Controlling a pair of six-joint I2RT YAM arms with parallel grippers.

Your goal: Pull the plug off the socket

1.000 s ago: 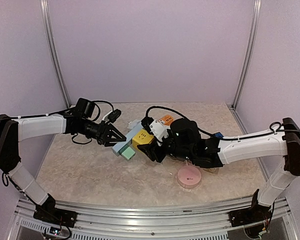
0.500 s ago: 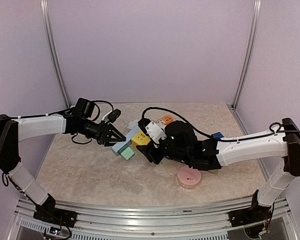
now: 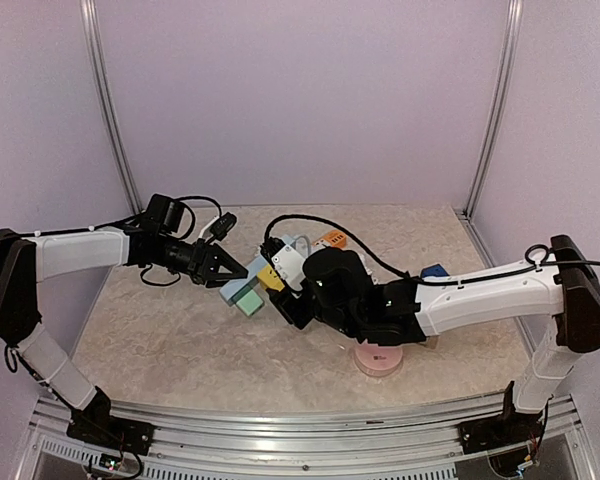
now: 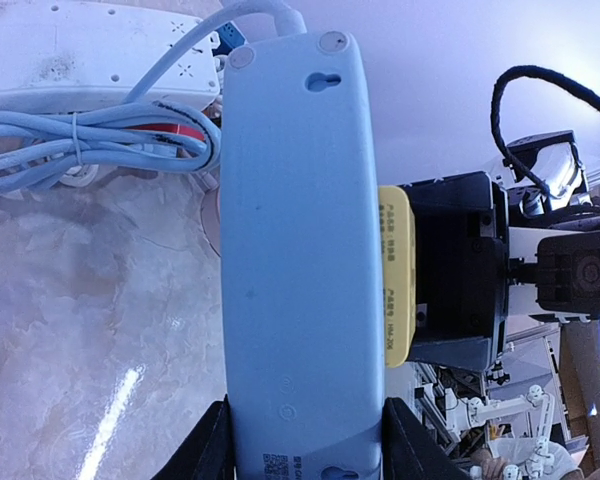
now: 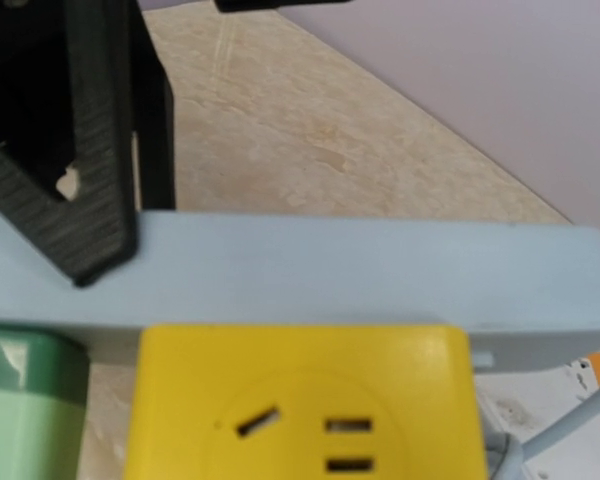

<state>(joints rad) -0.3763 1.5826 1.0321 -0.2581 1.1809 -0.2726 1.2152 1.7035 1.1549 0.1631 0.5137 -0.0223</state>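
Left pincer [image 3: 236, 274] pinches a pale blue plastic power strip [image 4: 300, 250]; right pincer [image 3: 278, 290] clamps the yellow cube plug [image 5: 300, 400] between its fingers.

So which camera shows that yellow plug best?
The right wrist view: the yellow plug fills the lower frame, slotted face showing. The left wrist view catches only its thin edge against the blue power strip; the top view, a small yellow patch.
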